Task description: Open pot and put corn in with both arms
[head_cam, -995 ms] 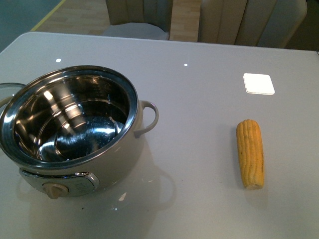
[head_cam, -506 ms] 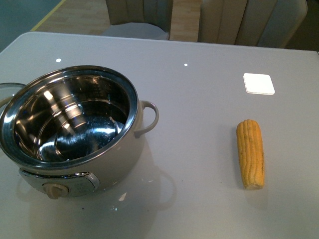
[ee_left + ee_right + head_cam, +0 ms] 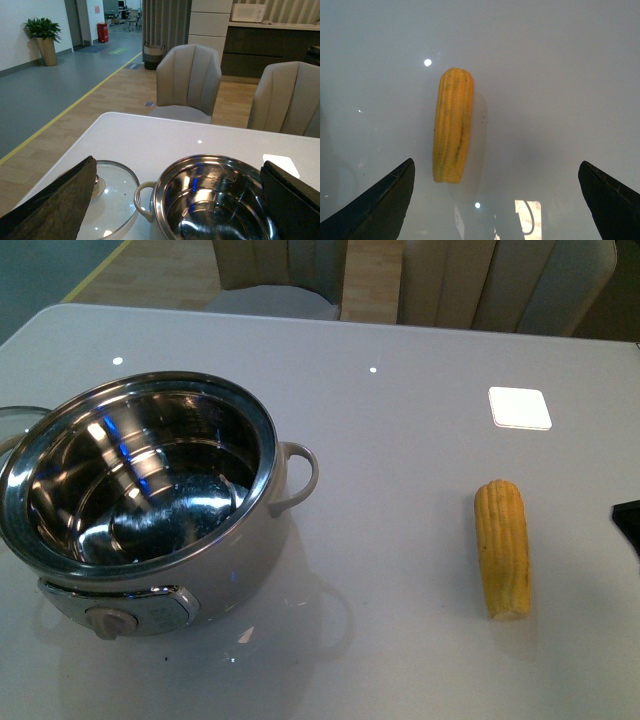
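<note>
Lid (image 3: 112,187) off pot (image 3: 140,490), left gripper (image 3: 177,161) and right gripper (image 3: 495,161) apart, empty; leaves corn (image 3: 502,548) to grab off tabletop (image 3: 400,420)

yellow ridged corn (image 3: 502,548), cream steel-lined pot (image 3: 150,502)

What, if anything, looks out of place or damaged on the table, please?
Nothing much: the pot stands upright and empty, its lid lies flat beside it, and the corn lies whole, bar a faint dark streak.
</note>
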You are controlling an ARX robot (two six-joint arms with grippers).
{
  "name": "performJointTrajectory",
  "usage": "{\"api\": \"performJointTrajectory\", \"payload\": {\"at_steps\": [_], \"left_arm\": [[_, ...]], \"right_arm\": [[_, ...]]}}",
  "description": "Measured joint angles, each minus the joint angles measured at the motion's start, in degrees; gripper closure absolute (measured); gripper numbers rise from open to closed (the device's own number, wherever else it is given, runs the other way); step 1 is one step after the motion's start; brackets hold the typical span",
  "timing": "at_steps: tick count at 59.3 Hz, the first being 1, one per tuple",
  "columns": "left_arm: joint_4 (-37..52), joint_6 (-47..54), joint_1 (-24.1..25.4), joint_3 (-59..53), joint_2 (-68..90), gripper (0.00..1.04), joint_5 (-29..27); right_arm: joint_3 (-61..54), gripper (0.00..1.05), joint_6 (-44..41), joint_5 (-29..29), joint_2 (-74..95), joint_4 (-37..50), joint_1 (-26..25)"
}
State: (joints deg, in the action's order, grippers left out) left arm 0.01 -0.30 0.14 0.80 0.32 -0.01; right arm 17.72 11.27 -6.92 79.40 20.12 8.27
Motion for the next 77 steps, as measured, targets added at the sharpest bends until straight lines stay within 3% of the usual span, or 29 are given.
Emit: {"api": "performJointTrajectory", "payload": {"at_steps": [14,34,77], "left_arm": [[0.00,0.00,0.00,0.00,0.00,0.07,0.00],[0.00,0.00,0.00,0.00,0.00,0.07,0.00],[0.00,0.00,0.00,0.00,0.00,0.07,0.00]], "right_arm": [[6.73,0.09,0.98,-0.24,18.05,5.62,4.39],[15.85,0.09,-0.42,-1.38,35.21,8.92,6.69],[26.88,0.09,-0.55,-1.01,50.03,6.86,5.88]]}}
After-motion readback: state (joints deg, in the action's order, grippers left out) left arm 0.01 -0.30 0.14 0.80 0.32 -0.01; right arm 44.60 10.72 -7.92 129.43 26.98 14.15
